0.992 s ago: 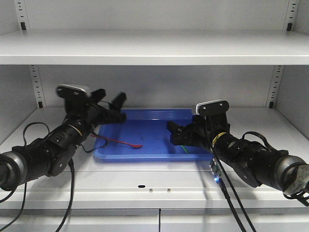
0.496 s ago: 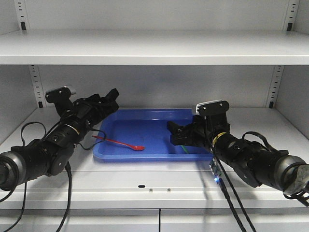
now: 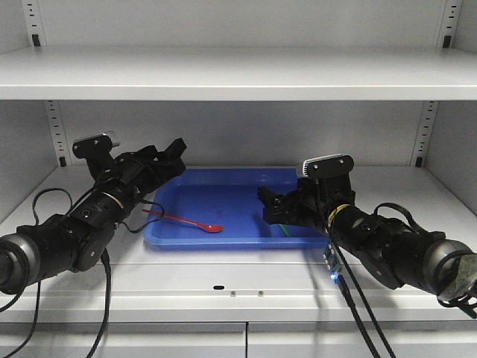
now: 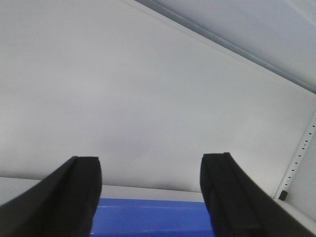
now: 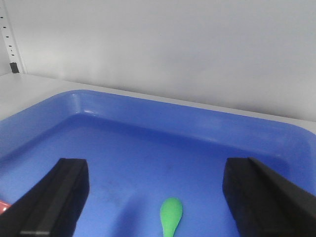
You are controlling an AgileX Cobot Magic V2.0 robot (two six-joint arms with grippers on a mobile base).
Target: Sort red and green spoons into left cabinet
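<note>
Both pincers are hovering over the blue tray (image 3: 223, 198) on the cabinet shelf (image 3: 238, 261); the left pincer (image 3: 173, 158) is tilting up, and the red spoon (image 3: 182, 219) is lying inside.

Left pincer (image 4: 148, 197) fingers are standing wide, gripping nothing.

Right pincer (image 5: 155, 197) is gaping wide above the green spoon (image 5: 171, 213), probably clear of it.

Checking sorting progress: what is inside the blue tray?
The red spoon and green spoon lie in the blue tray; the right gripper hides most of the green one.
</note>
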